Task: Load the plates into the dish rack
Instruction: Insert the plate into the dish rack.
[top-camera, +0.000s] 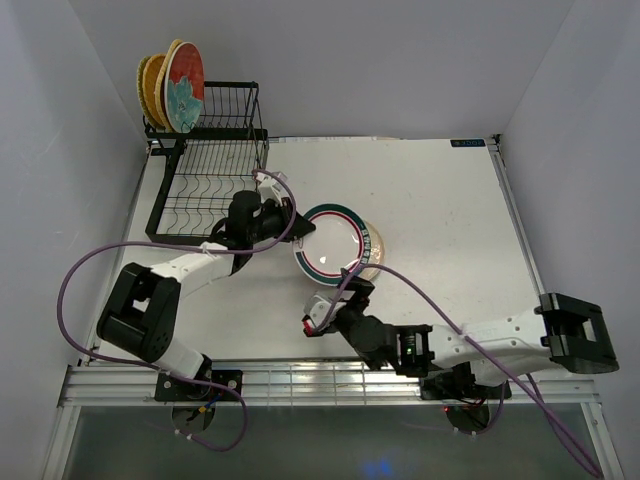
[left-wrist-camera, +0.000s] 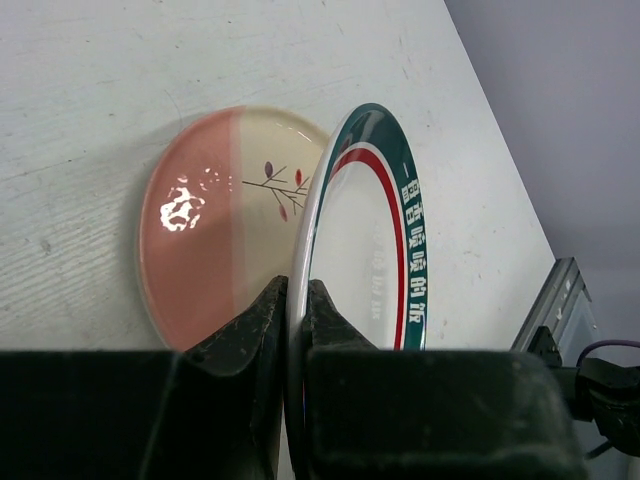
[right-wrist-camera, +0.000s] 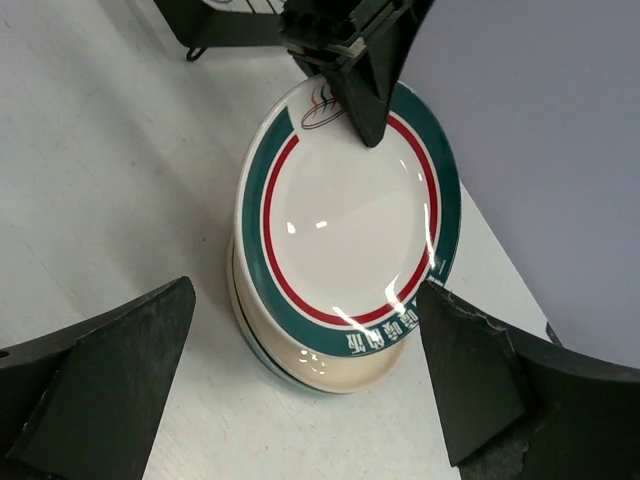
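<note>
Left wrist — hand (left-wrist-camera: 297, 305) tight on plate (left-wrist-camera: 358, 240)

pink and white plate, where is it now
Left wrist view: pink and white plate lies flat on the table, left of the green-rimmed plate the left end effector pinches.

This is a robot lab's test cell. A bare white worktop (top-camera: 430, 200) is boxed in by plain grey-white panels (top-camera: 400, 60) along its left, far and right edges. Two white-and-black machine arms, the left arm (top-camera: 185, 265) and the right arm (top-camera: 500, 335), are bolted to a metal rail (top-camera: 300, 382) at the near edge. Purple cables (top-camera: 62, 285) loop from them over the worktop. The household things are a wire rack (top-camera: 200, 195) in the far left corner and some plates (top-camera: 185, 85).
</note>
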